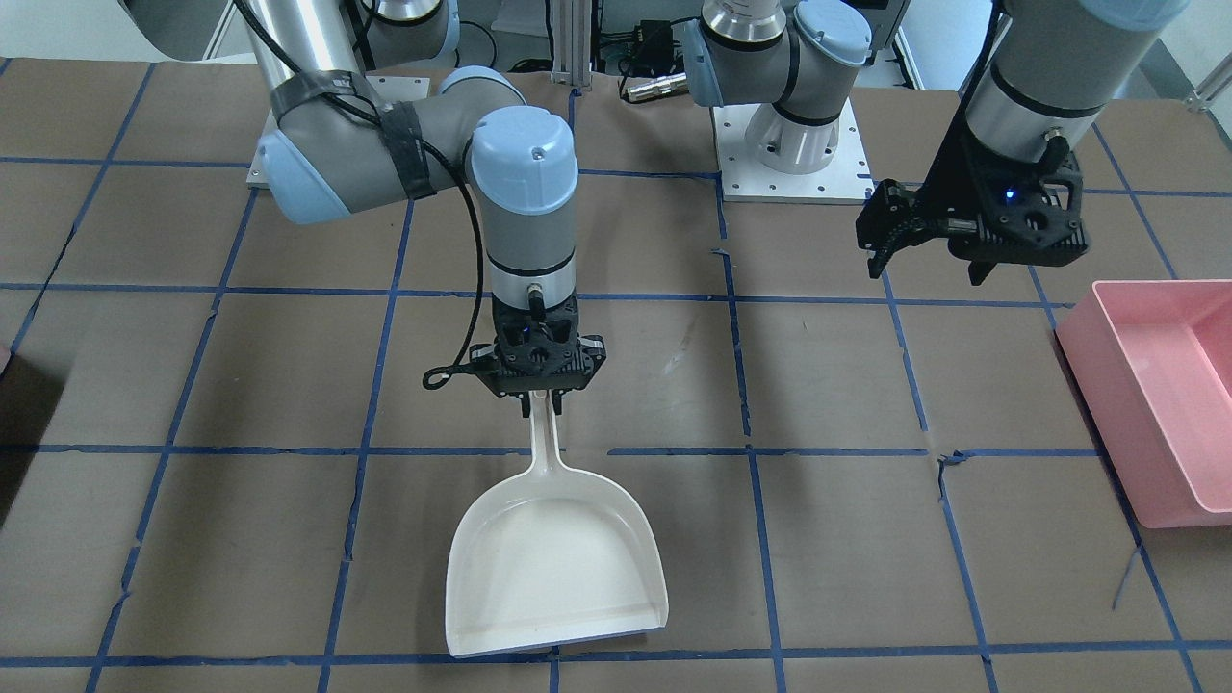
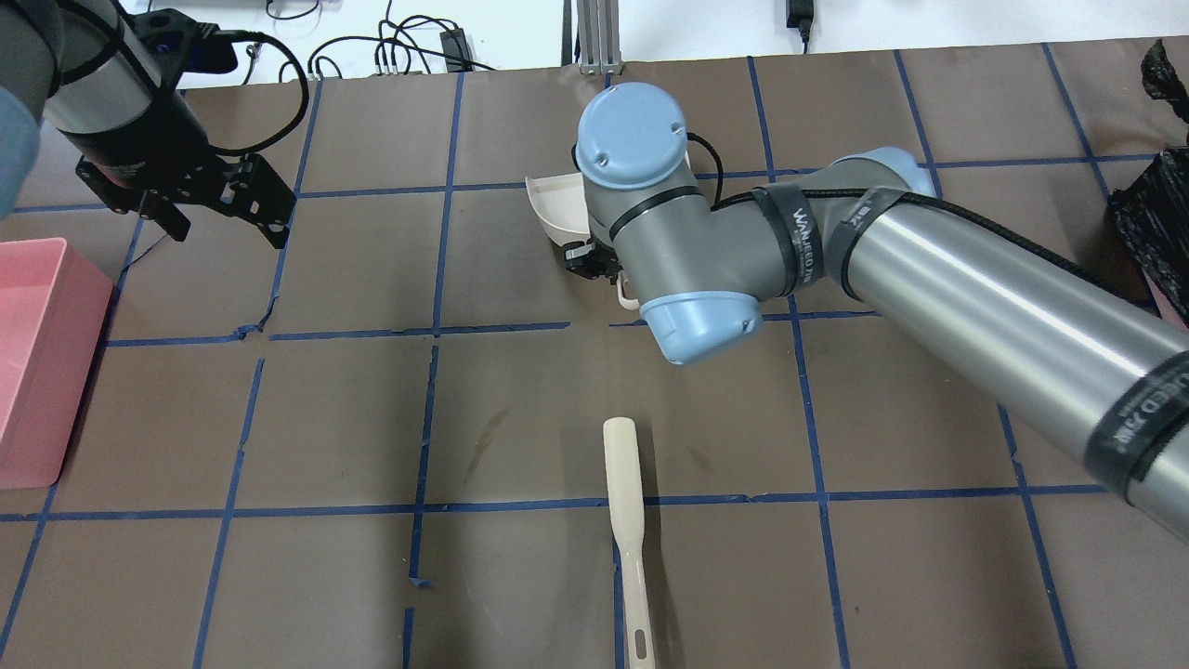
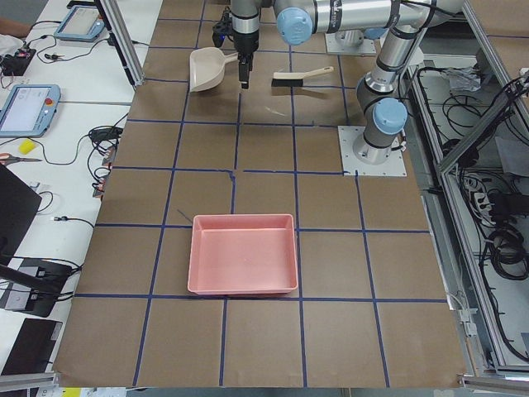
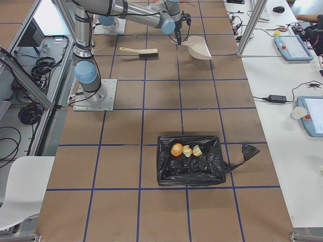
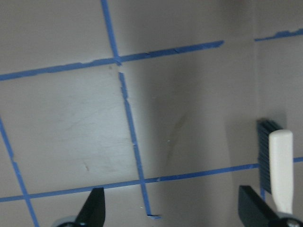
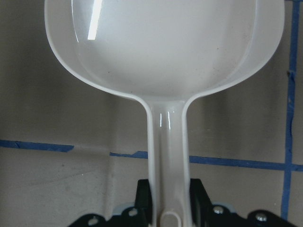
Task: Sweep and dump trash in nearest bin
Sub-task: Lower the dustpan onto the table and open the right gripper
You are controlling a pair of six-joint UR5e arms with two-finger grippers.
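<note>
The trash [image 4: 185, 150], one orange-tan lump and two pale yellow chunks, lies inside the black-lined bin [image 4: 212, 174] in the exterior right view. My right gripper [image 1: 544, 393] is shut on the handle of the white dustpan [image 1: 553, 558], whose pan is empty and low at the table. The wrist view shows the handle between the fingers [image 6: 143, 201] and the dustpan [image 6: 165, 47] ahead. My left gripper [image 1: 884, 255] hangs open and empty above the table, its fingertips [image 5: 97, 205] wide apart. The brush [image 2: 624, 520] lies on the table near the robot's side.
A pink bin [image 1: 1155, 385] stands on the robot's left side, also in the overhead view [image 2: 37, 362]. The brush's bristles and handle [image 5: 279, 165] show at the right of the left wrist view. Blue tape lines grid the brown table.
</note>
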